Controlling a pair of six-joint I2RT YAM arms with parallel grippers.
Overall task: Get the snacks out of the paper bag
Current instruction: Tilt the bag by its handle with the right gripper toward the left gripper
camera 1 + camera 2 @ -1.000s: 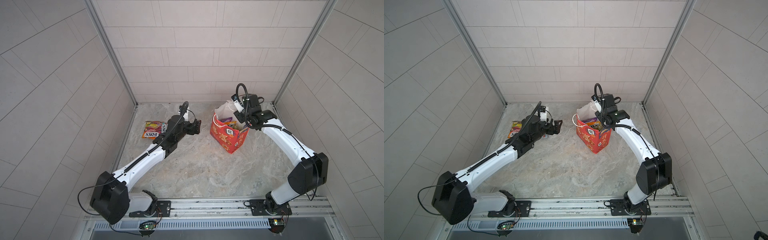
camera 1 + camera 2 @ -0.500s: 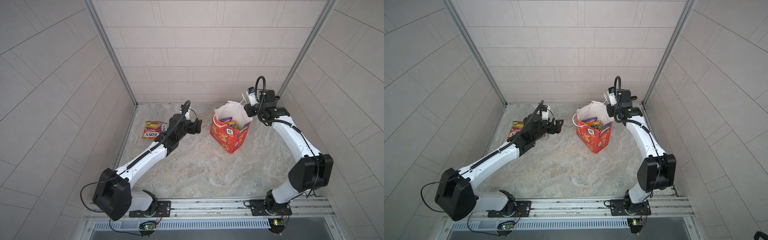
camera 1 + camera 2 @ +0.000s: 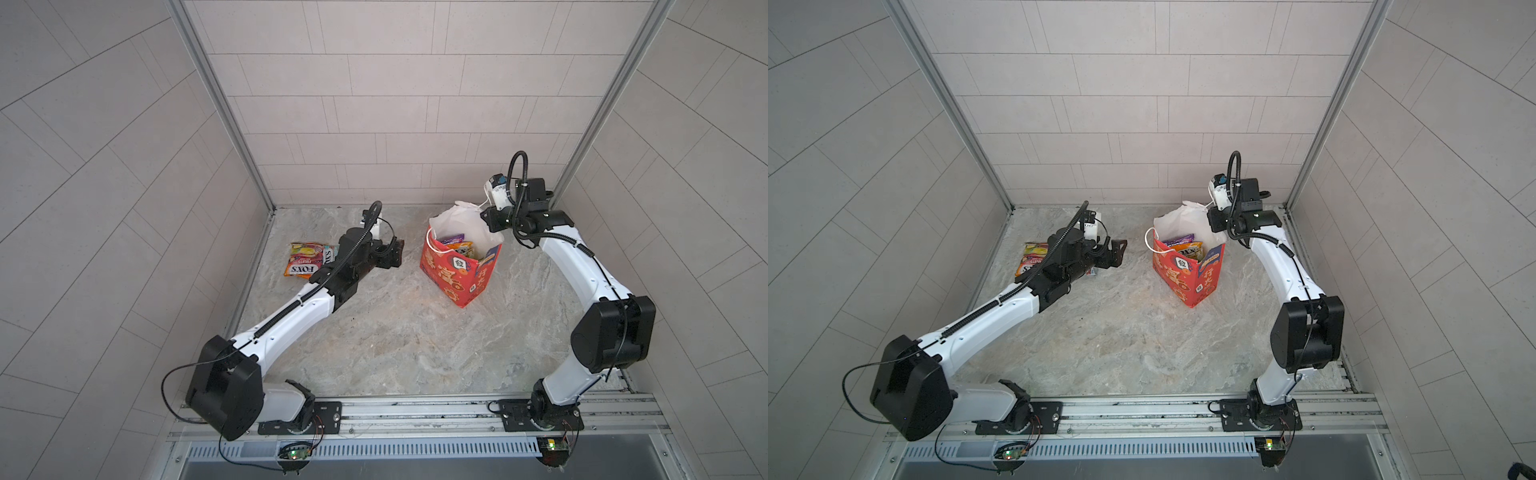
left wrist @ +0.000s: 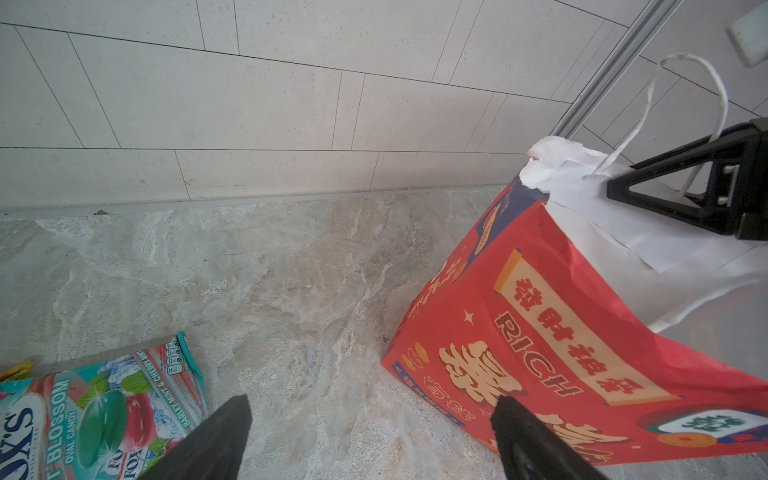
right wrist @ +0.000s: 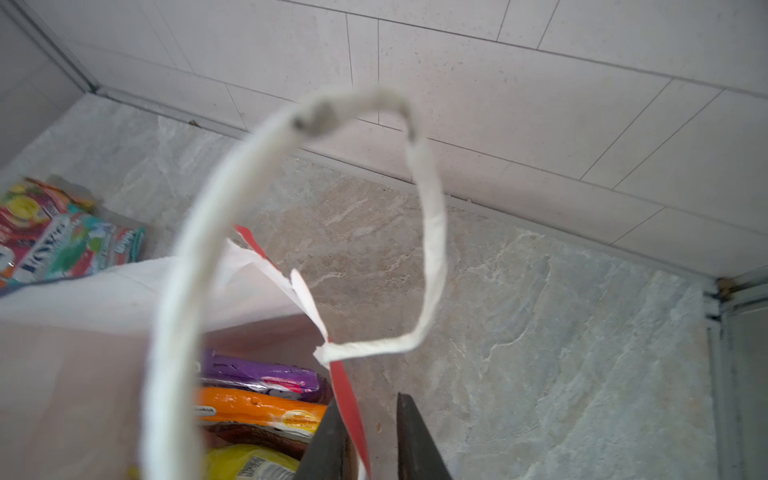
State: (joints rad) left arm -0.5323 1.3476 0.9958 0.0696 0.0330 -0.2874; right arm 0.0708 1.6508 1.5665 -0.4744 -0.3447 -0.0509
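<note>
Since a second ago, my right tool (image 5: 367, 398) has come off the mouth of the paper bag (image 3: 453, 270) and gone to its far back edge. Its two fingers are close together with the bag's red edge between them (I cannot tell if they squeeze it). A white cord handle (image 5: 432, 249) loops up from the bag's edge near them. The bag stands up on the tabletop (image 3: 395, 332) with its mouth open. Inside it I see a purple packet (image 5: 257, 376), an orange packet (image 5: 257, 409) and a yellow packet (image 5: 245, 461). My left tool (image 4: 365, 436) hangs near the bag's left side, not touching it, fingers spread wide and holding nothing. Past that tool, away from the bag, more snacks (image 3: 305, 259) lie in a small pile, a teal packet (image 4: 104, 415) among them.
</note>
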